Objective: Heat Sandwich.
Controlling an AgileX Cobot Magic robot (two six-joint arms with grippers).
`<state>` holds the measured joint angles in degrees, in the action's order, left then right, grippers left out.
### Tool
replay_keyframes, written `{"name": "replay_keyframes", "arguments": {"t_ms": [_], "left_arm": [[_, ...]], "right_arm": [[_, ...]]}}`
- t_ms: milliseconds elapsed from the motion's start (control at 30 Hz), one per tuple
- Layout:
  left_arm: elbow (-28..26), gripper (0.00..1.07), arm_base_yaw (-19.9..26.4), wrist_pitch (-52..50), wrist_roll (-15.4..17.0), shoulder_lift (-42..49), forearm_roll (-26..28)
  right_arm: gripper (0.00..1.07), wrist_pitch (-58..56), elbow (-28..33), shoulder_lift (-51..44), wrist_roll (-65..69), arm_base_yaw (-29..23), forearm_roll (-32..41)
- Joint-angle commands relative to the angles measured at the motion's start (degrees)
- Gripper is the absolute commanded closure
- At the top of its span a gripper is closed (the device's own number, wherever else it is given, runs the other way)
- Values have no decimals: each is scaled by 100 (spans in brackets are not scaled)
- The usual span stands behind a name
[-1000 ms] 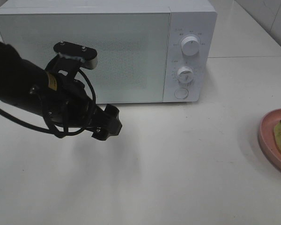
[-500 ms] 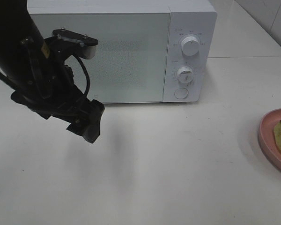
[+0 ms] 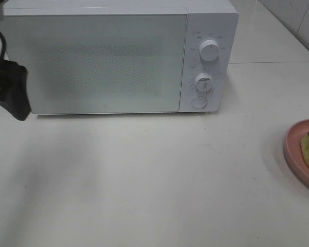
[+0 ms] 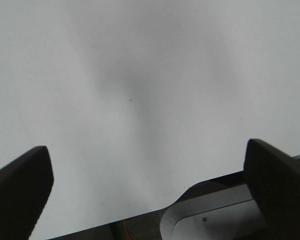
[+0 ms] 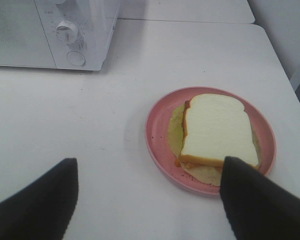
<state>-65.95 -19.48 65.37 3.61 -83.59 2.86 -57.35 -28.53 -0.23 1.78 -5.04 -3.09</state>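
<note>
Left gripper (image 3: 10, 92) retreating from in front of microwave (image 3: 118, 56) toward its far-left edge; jaws spread wide, holding nothing. Door still shut, so opening not yet done. Right gripper (image 5: 145, 200) hovering above sandwich (image 5: 216, 129) on pink plate (image 5: 157, 131), right of microwave; jaws parted, empty. White surface (image 3: 154, 180) bare.

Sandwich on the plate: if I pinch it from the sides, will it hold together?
Probably not well. The sandwich is thick soft bread, so it likely squashes. Its loose filling layer spreads past the crust, so the slices may slide apart. It looks light; the plate should stay put.
</note>
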Motion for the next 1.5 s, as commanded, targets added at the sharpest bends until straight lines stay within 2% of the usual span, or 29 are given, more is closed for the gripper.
{"name": "replay_keyframes", "arguments": {"t_ms": [33, 133, 233, 433, 467, 567, 600, 733, 867, 1033, 1100, 1300, 1500], "left_arm": [[149, 8, 584, 309, 34, 395, 57], [281, 8, 802, 435, 34, 590, 57], [716, 8, 1020, 521, 34, 1037, 40], [1289, 8, 1020, 533, 34, 1719, 17], [1553, 8, 1020, 533, 34, 1994, 17], [1805, 8, 1020, 516, 29, 2298, 11], [2051, 8, 1020, 453, 17, 2567, -34], [2441, 8, 1020, 218, -74, 2985, -97], [3163, 8, 1020, 11, -275, 3804, -23], [3478, 8, 1020, -80, -275, 4200, 0], [3638, 8, 1020, -401, -286, 4629, 29], [3627, 8, 1020, -401, -510, 5317, 109], [3627, 8, 1020, -401, -516, 5701, 103]], "right_arm": [[32, 34, 6, -160, 6, 46, -6], [32, 34, 6, -160, 6, 46, -6], [32, 34, 6, -160, 6, 46, -6], [32, 34, 6, -160, 6, 46, -6], [32, 34, 6, -160, 6, 46, -6], [32, 34, 6, -160, 6, 46, -6], [32, 34, 6, -160, 6, 46, -6], [32, 34, 6, -160, 6, 46, -6], [32, 34, 6, -160, 6, 46, -6], [32, 34, 6, -160, 6, 46, -6], [32, 34, 6, -160, 6, 46, -6], [32, 34, 6, -160, 6, 46, -6], [32, 34, 6, -160, 6, 46, -6]]}}
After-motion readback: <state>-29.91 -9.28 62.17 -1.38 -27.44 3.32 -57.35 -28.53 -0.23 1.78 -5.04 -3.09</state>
